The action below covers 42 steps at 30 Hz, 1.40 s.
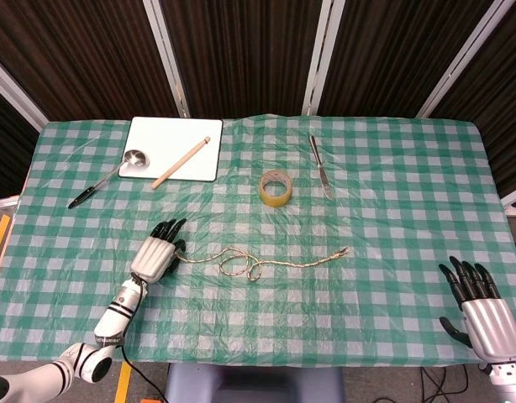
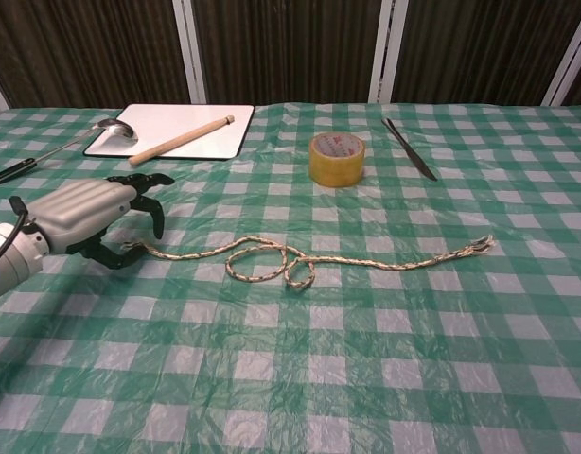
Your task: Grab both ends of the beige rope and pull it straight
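The beige rope (image 1: 292, 263) (image 2: 395, 262) lies across the middle of the green checked table, with a loose loop (image 1: 238, 264) (image 2: 272, 265) left of centre. My left hand (image 1: 160, 250) (image 2: 94, 217) hovers at the rope's left end (image 2: 132, 248), fingers apart and arched over it, thumb below; nothing is gripped. The frayed right end (image 1: 344, 250) (image 2: 482, 246) lies free. My right hand (image 1: 476, 306) is far from it, at the table's front right edge, fingers spread and empty; the chest view does not show it.
A yellow tape roll (image 1: 275, 187) (image 2: 337, 158) stands behind the rope. A knife (image 1: 319, 166) (image 2: 411, 149) lies at the back right. A white board (image 1: 174, 148) (image 2: 177, 128) at the back left carries a wooden stick (image 1: 181, 162) and a spoon (image 1: 134, 158).
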### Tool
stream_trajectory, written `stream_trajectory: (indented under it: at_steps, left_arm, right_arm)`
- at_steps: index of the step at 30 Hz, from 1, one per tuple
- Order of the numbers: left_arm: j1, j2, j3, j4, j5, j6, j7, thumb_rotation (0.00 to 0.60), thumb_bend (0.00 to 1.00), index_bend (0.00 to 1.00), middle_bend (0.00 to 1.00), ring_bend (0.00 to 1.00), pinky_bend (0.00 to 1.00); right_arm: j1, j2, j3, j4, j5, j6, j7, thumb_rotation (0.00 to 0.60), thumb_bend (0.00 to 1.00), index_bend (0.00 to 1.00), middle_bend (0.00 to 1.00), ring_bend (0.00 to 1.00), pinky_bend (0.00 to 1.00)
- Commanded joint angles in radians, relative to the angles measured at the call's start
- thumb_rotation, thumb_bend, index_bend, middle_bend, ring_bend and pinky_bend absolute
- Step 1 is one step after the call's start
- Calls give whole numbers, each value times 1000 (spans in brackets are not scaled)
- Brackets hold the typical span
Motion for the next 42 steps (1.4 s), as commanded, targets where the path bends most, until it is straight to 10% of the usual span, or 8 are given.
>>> stream_trajectory:
  at_steps: [1,30,42]
  left_arm:
    - [-6,-9,11,21,4,4,-17,600,441,476,32,0,131]
    - [3,0,60,51,31,78,-102,600,422,680,99,0,156]
    - [22,36,69,-26,27,105,-52,600,425,675,96,0,157]
  right_arm:
    - [0,0,-1,-1,-1,-1,-1,600,306,0,0,0,0]
    - [72,-24,33,6,-13,-70,-33,600,306,0,0,0,0]
    - [392,-120,174,-24,118,-477,-239,600,306,398,0,0,0]
